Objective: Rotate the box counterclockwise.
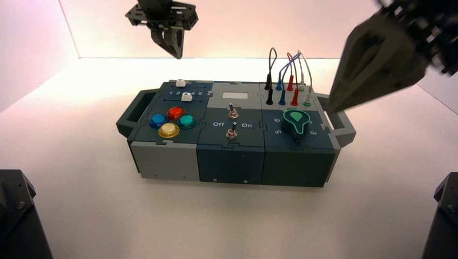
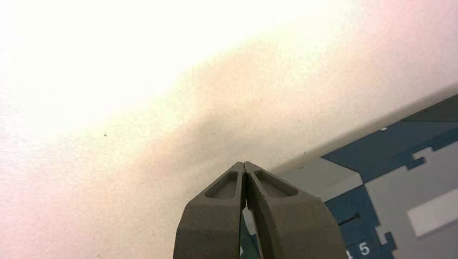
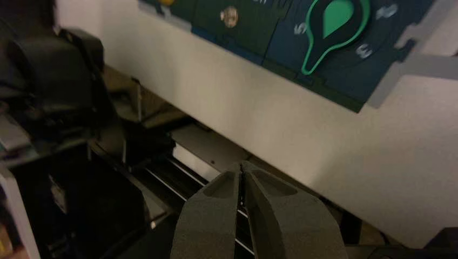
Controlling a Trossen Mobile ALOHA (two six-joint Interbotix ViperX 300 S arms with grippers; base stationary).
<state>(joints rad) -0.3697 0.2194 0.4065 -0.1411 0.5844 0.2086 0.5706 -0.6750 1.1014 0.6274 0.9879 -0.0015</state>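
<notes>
- Dark grey, tapered right pincer (image 1: 336,100): raised by the box's right end, closest to the high camera; clenched, nothing between its tips.
- Dark teal and grey rectangular panel box (image 1: 231,162): lying controls-up on the pale desk (image 1: 227,216), long near wall roughly square to the robot. Judged rigid and fairly bulky; weight not determinable. Likely to slide and pivot rather than flex; smooth walls may let tips slip.
- Near part of top: four round coloured buttons (image 1: 168,130) on the left and a green-and-black dial (image 1: 296,123) on the right. Poor holds; contact could press or turn them.
- Dark left end handle (image 1: 125,114) and grey right end handle (image 1: 344,135): soundest holds or pushing points. For counterclockwise rotation, right end should go away from the robot, left end towards it.
- Far right of top: looped coloured wires (image 1: 300,56), flexible, judged the most fragile fittings; keep the right arm off them.
- Dark grey left pincer (image 1: 177,53): raised beyond the far left corner, clenched and empty, suitably placed to draw that end nearer.
- Containers: only the box's own casing could count; its interior is hidden, contents cannot be told.
</notes>
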